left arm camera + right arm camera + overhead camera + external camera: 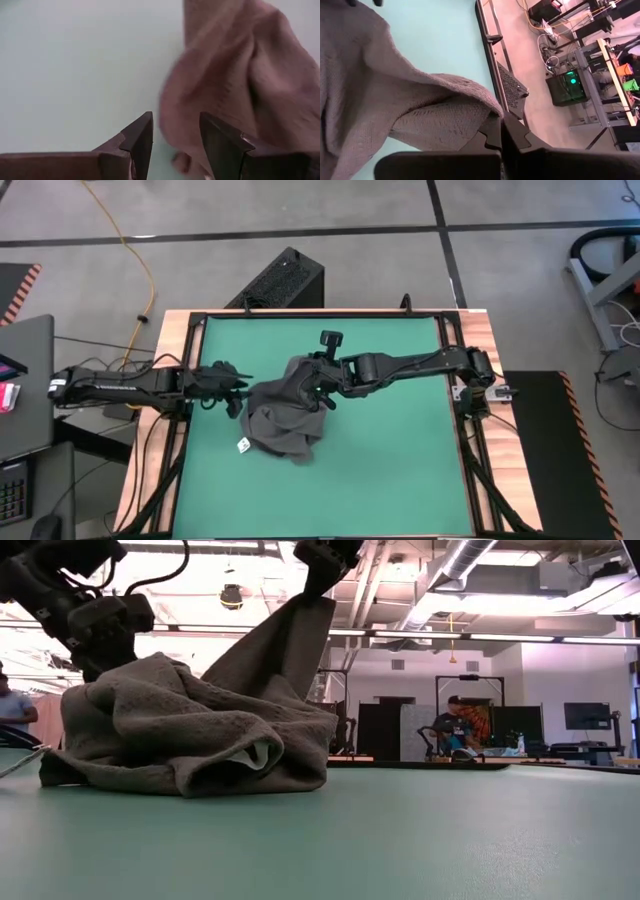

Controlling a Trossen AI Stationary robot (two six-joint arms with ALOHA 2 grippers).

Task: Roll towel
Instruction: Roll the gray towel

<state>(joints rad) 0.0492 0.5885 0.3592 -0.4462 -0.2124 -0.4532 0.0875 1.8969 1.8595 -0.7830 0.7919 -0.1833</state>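
High view: the towel [283,418] lies crumpled on the green worktop [400,460], the left gripper [240,392] at its edge with jaws part open and holding nothing. Low view: the right gripper [318,578] lifts one corner above the heap. Right wrist view: its jaws are clamped on that cloth.
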